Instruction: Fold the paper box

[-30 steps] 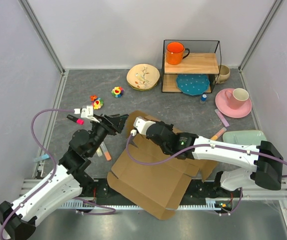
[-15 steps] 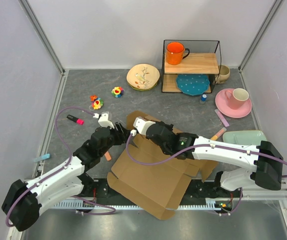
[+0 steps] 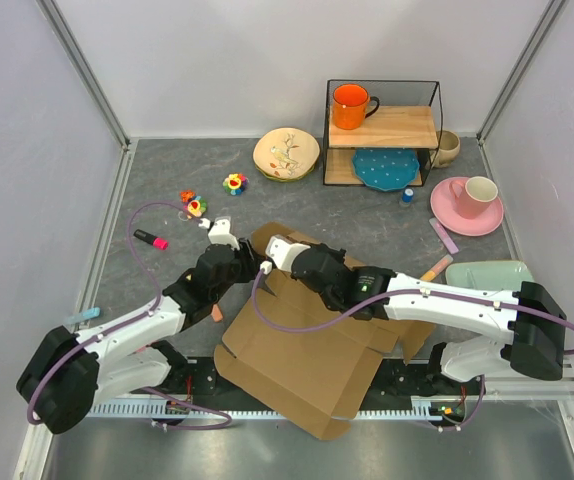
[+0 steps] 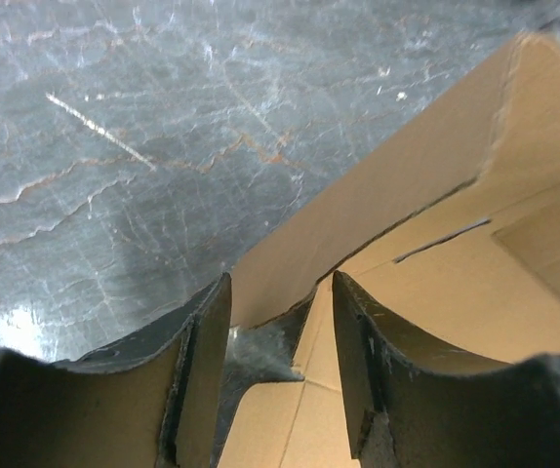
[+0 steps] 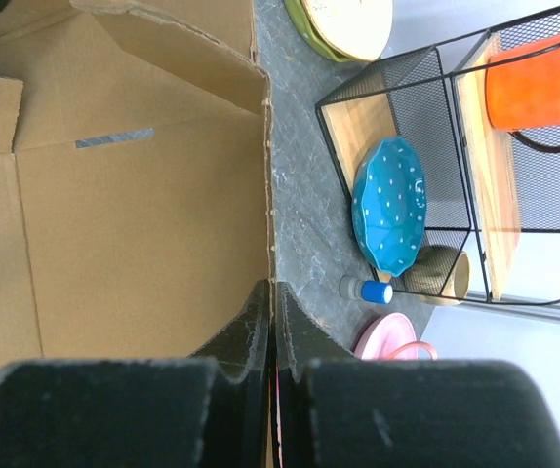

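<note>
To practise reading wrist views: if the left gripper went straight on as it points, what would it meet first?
Most likely the raised flap edge of the box, just ahead between the open fingers of the left gripper; depth is unclear.

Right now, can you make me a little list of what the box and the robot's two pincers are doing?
paper box: brown, mostly flat and open on the grey table, with a far flap lifted
right pincer: shut on the edge of the lifted flap
left pincer: open, with a cardboard edge between its fingers
folded: not yet
</note>
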Robot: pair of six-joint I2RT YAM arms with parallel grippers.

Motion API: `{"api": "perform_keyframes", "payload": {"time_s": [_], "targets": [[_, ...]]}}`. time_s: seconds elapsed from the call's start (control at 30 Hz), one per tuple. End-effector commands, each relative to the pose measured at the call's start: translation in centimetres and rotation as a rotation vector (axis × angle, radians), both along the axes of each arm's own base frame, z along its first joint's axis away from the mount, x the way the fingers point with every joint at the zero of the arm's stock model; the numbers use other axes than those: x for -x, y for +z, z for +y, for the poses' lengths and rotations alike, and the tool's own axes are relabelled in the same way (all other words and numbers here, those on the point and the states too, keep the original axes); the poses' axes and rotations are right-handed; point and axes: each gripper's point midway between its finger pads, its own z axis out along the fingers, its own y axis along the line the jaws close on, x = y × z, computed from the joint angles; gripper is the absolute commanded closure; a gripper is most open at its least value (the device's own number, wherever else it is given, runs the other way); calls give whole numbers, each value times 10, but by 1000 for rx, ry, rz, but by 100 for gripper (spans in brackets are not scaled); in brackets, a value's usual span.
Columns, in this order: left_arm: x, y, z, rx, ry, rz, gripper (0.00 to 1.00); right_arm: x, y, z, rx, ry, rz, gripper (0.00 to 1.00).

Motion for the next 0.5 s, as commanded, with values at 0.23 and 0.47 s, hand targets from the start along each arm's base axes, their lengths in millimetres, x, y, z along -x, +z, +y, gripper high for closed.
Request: {"api": "perform_keyframes", "payload": {"time_s": [0.23,0.47], "targets": [[-22,79,-14,42,-50,-214,87,-2,29,4,-27,-34,-76,100],[-4,106,-33,142,-162,-204,98,-8,35,-1,18,-92,-126,100]]}}
